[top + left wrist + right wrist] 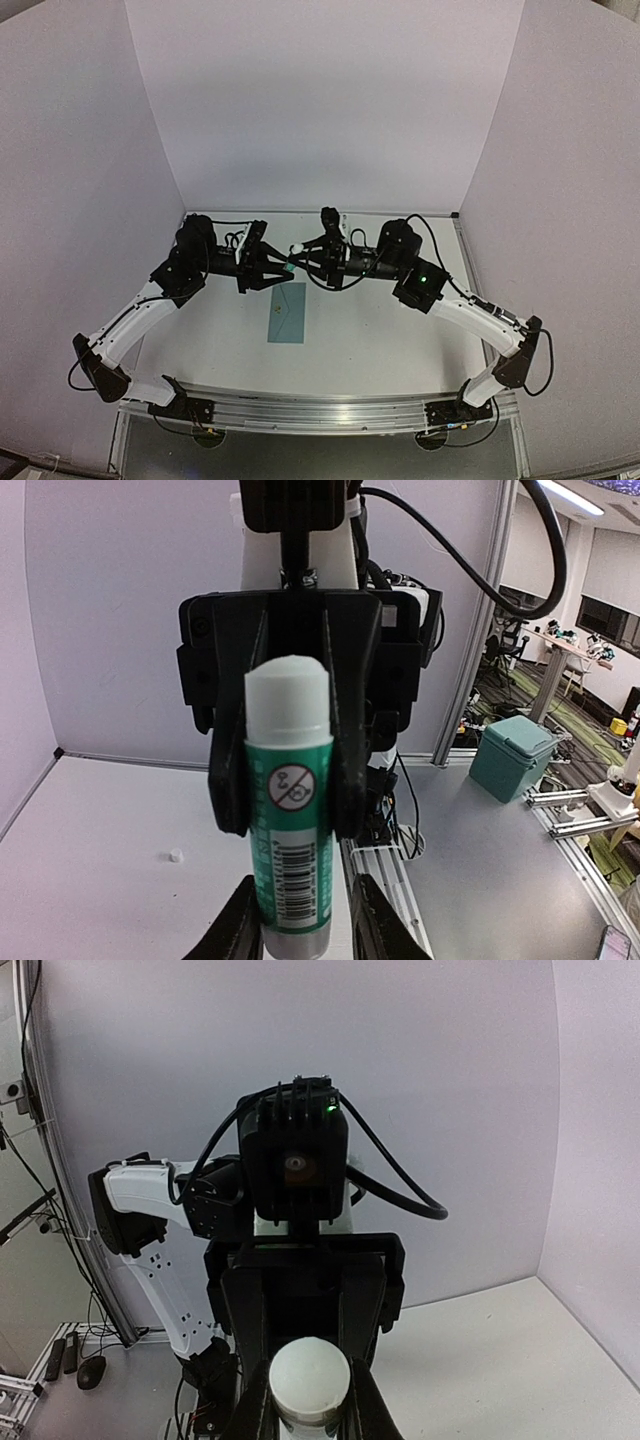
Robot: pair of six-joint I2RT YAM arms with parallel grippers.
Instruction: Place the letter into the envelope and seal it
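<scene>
The teal envelope (288,314) lies flat on the white table (380,330), just in front of both grippers. The tan letter is not in view. My left gripper (284,268) and right gripper (300,258) meet tip to tip above the table, both around one green glue stick (289,830) with a white top (309,1380). In the left wrist view my left gripper (302,935) is open around the stick's base, and the right gripper's fingers (227,780) clamp its upper body. In the right wrist view my right gripper (308,1410) is shut at the white end.
White walls enclose the table on three sides. An aluminium rail (320,408) runs along the near edge by the arm bases. A tiny white bit (175,856) lies on the table. A teal bin (512,755) stands off the table to the right.
</scene>
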